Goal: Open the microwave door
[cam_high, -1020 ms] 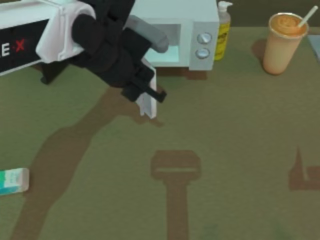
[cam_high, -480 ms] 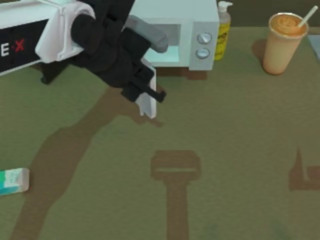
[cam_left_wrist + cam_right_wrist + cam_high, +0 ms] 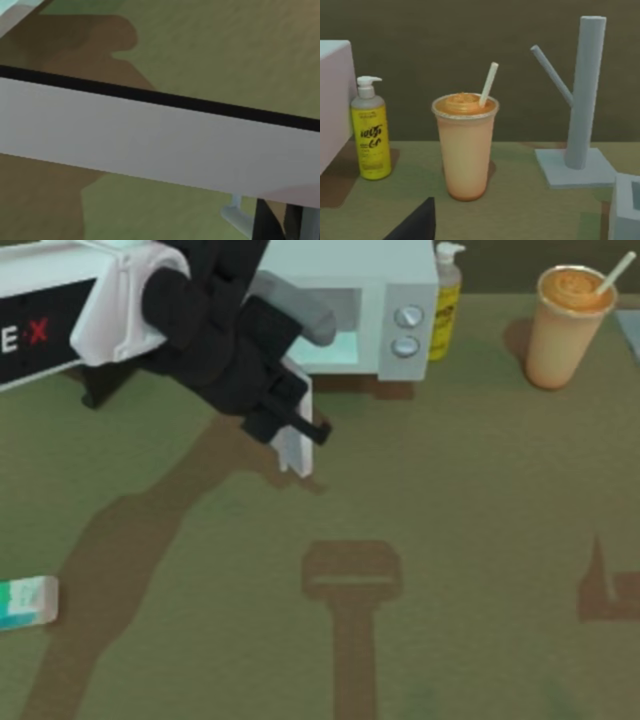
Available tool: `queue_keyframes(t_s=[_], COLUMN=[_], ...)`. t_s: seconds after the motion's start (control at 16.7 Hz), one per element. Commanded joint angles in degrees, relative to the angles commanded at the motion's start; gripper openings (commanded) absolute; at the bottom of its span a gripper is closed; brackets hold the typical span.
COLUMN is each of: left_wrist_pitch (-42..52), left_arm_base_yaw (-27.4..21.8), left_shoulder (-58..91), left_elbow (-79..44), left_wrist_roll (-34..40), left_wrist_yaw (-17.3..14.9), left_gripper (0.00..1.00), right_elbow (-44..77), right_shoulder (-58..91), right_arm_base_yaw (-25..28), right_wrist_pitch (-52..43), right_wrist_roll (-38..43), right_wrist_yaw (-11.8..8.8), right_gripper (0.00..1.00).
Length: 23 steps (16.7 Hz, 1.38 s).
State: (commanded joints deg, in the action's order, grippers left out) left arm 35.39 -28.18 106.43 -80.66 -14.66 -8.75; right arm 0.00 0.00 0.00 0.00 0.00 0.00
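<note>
The pale blue-white microwave [image 3: 395,275] stands at the back of the table, its two grey knobs [image 3: 407,330] facing front. The microwave door [image 3: 297,448] is swung out toward the table's front, and the pale cavity [image 3: 335,340] shows behind it. My left gripper [image 3: 303,420] sits at the door's free edge, shut on it. In the left wrist view the door's edge [image 3: 150,140] fills the picture as a broad white band, with a pale handle [image 3: 235,217] beside a black finger [image 3: 265,222]. My right gripper [image 3: 420,222] is parked off the top view.
A yellow pump bottle [image 3: 447,300] stands against the microwave's right side. An orange cup with a straw [image 3: 565,325] is at the back right, a grey stand [image 3: 580,100] beyond it. A teal-and-white box [image 3: 25,602] lies at the left edge.
My left gripper and the door's free edge have crept very slightly to the left. Nothing else has moved.
</note>
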Motion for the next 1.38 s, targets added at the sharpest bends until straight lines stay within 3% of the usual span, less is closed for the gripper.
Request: queue_keyframes(t_s=[0.48,1.38], left_wrist_pitch=[1.5,1.6], left_arm_base_yaw=[4.0,4.1], left_shoulder=[-2.5,-2.6], left_elbow=[2.5,2.6], left_wrist_roll=[-10.1,-10.4], left_wrist_yaw=[-5.0,-5.1], left_gripper=[0.0,0.0], right_elbow=[0.0,0.0], right_shoulder=[0.0,0.0], right_arm_base_yaw=[0.0,0.0], right_wrist_pitch=[0.0,0.0], right_wrist_roll=[0.0,0.0], right_wrist_yaw=[0.0,0.0], right_gripper=[1.0,1.0])
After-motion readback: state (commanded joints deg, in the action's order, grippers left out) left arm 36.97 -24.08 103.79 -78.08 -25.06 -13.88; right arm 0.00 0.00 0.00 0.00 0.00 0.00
